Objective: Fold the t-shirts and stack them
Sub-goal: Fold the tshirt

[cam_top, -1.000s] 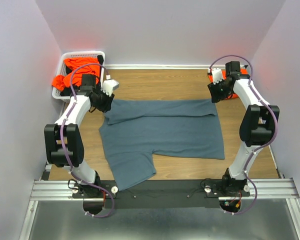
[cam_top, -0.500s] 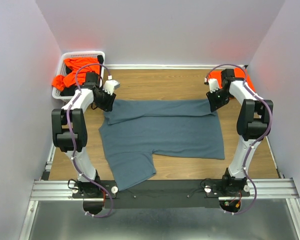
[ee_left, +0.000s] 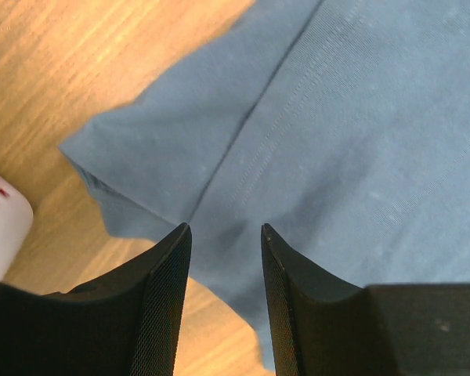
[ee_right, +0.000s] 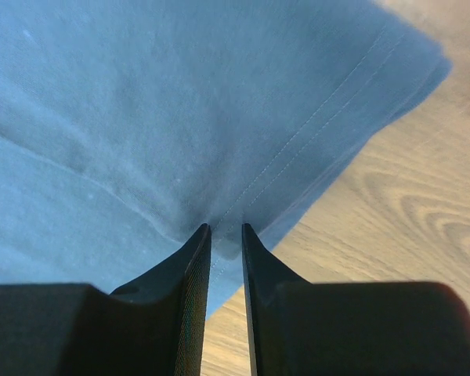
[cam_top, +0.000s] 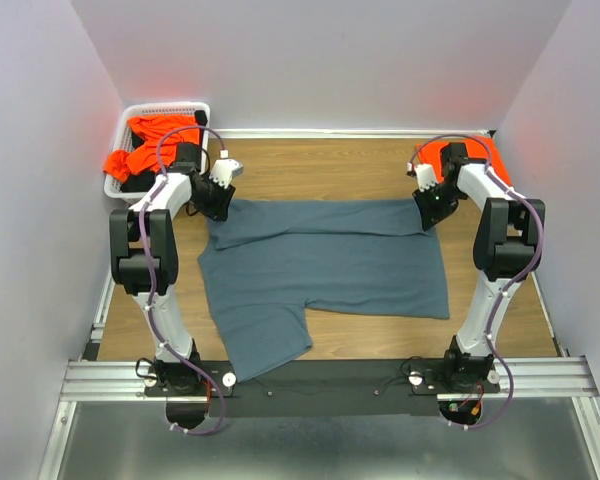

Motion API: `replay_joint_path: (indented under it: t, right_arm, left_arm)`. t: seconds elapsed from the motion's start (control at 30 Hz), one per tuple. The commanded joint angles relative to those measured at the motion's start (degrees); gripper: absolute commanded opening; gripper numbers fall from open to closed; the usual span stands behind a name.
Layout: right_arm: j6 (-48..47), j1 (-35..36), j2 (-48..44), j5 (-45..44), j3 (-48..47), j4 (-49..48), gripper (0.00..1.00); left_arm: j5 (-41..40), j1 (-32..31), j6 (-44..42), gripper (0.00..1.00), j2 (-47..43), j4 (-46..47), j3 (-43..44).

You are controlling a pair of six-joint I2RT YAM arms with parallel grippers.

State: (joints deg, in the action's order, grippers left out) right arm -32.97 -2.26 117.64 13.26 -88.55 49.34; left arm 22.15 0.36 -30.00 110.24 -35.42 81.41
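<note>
Two arms rise from the near edge of the wooden table (cam_top: 310, 165) and reach to its far half. Between them lies one blue-grey t-shirt (cam_top: 325, 265), spread flat. A sleeve juts toward the near edge on the left, and the body runs across to the right. Its far edge is turned back on itself in a narrow folded band.

At the far-left corner of that band, the left gripper (cam_top: 218, 203) points down at the cloth. In the left wrist view its fingers (ee_left: 160, 298) stand apart with a clear gap and the shirt's seam and hem show through it, so the left gripper (ee_left: 225, 231) is released, with nothing pinched.

At the far-right corner, the right gripper (cam_top: 429, 212) is down on the shirt. In the right wrist view its fingers (ee_right: 189, 290) are drawn almost together, and the hem lies unpinched beneath the thin slit between them, so the right gripper (ee_right: 224, 229) is not yet closed on the cloth.

Farther off, orange t-shirts (cam_top: 152, 142) fill and spill from a white basket (cam_top: 165, 106) at the far-left corner. More orange cloth (cam_top: 477, 152) lies at the far right, behind the right arm.
</note>
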Motion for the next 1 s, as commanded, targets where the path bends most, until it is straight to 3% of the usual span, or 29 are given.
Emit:
replay_joint_path:
  t: [0.0,0.57,0.77,0.87,0.97]
  right_arm:
    - [1.41,-0.2,0.48,3.26,-4.77,1.98,0.29]
    - [1.86,-0.11,1.1,3.8,-6.81,3.83,0.29]
    - [1.86,-0.11,1.27,3.7,-6.98,3.83,0.29]
    - [1.86,-0.11,1.36,3.79,-7.07,3.74,0.29]
    - [1.95,-0.11,1.62,3.71,-7.07,3.74,0.29]
  left_arm:
    - [0.61,-0.18,-0.59,0.5,3.05,0.18,2.7]
    - [-0.62,-3.35,-1.9,0.49,9.03,0.26,5.08]
    - [-0.53,-3.61,-2.78,0.34,5.97,-0.17,4.55]
    - [-0.18,-3.61,-3.05,0.32,4.03,-0.79,4.64]
    - [0.78,-3.79,-3.84,0.22,2.18,-2.28,4.55]
